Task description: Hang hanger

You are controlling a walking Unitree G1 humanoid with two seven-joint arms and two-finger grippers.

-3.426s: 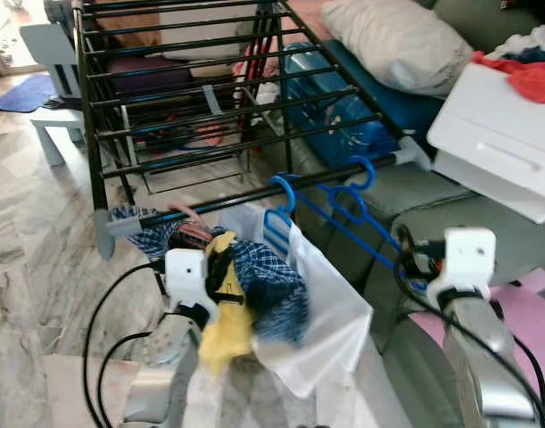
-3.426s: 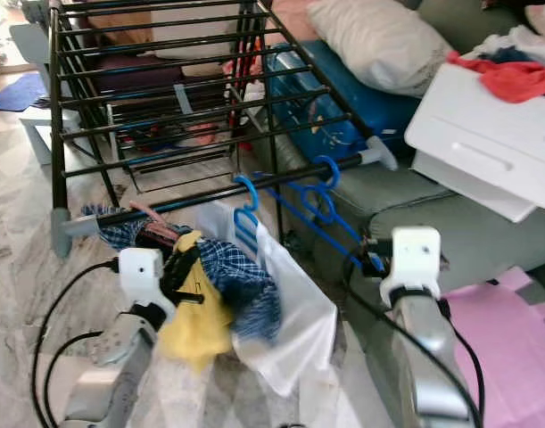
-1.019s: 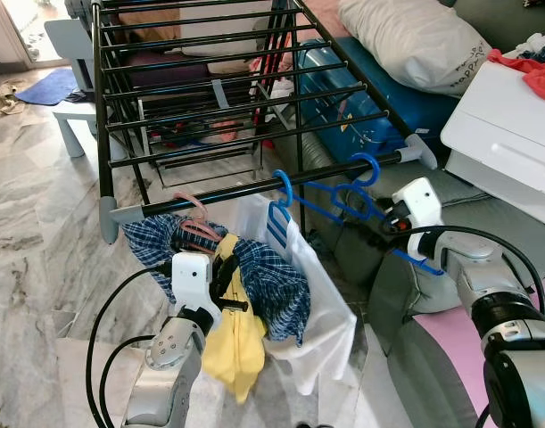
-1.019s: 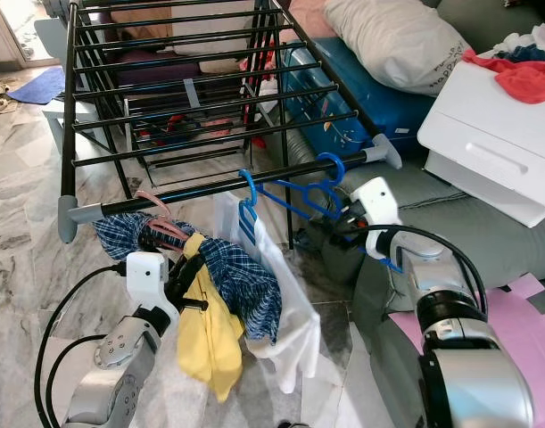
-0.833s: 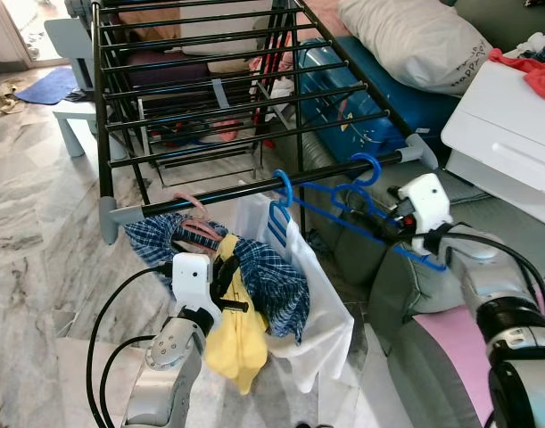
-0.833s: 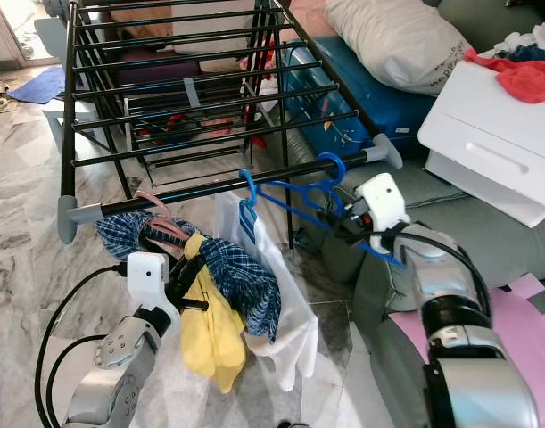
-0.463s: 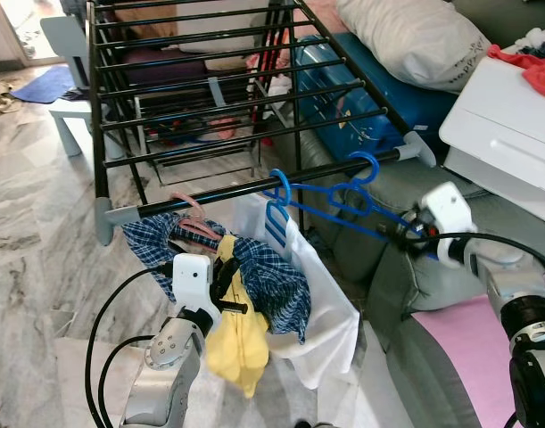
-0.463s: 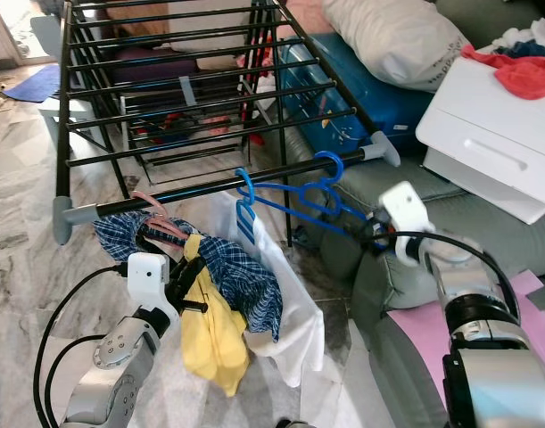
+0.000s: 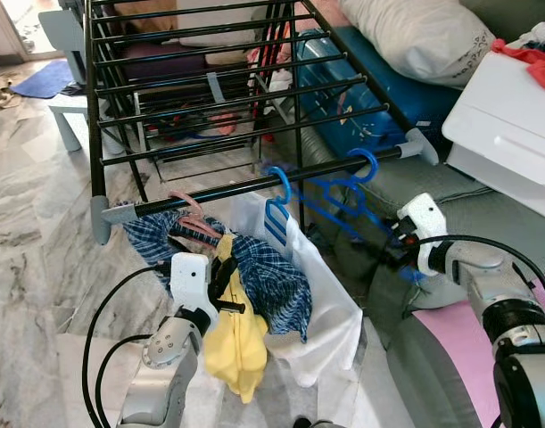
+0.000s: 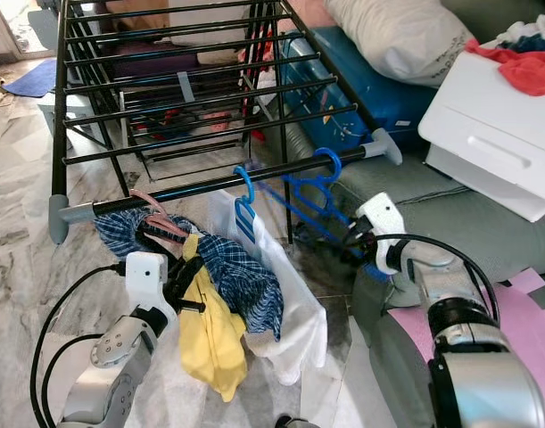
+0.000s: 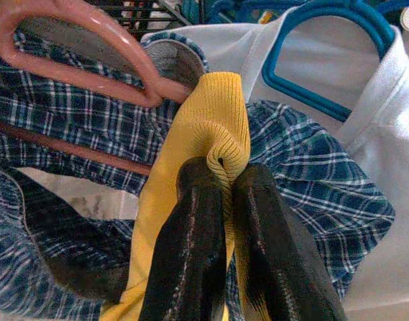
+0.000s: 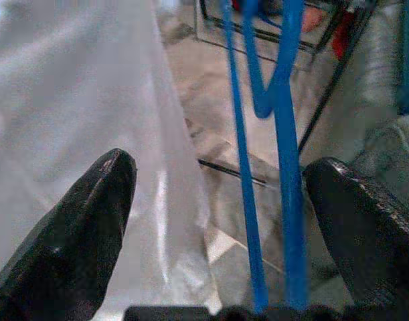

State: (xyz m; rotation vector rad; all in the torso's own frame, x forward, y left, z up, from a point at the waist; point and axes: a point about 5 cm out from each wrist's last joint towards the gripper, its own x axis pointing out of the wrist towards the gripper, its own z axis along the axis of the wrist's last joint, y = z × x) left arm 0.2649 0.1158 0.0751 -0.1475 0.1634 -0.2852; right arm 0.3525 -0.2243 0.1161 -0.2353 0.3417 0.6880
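So we're looking at a black drying rack (image 9: 210,80) with a front rail (image 9: 254,183) running left to right along its near edge. The blue hanger (image 9: 348,201) is hooked over that rail close to its right end, and its long axis is slanting down and toward us to the right, lower end pointing at the right gripper (image 12: 224,221). That gripper is sitting wide open just off the rack's right front corner, with the hanger's thin blue bars (image 12: 288,167) passing between the two fingers (image 12: 70,234) and not being squeezed as far as we can tell.

Nearer the middle of the rail a second blue hanger (image 9: 276,201) is carrying a white shirt (image 9: 330,303) that's draping down. Toward the left end a pink hanger (image 11: 90,47) is holding a blue plaid shirt (image 9: 272,285).

The left gripper (image 11: 221,194) is hanging below the rail's left half with its fingers pinched tight on a fold of yellow cloth (image 9: 236,343), which is dangling in front of the plaid shirt.

Past the rack's right edge there's a white drawer unit (image 9: 513,125) and a pillow (image 9: 415,36).
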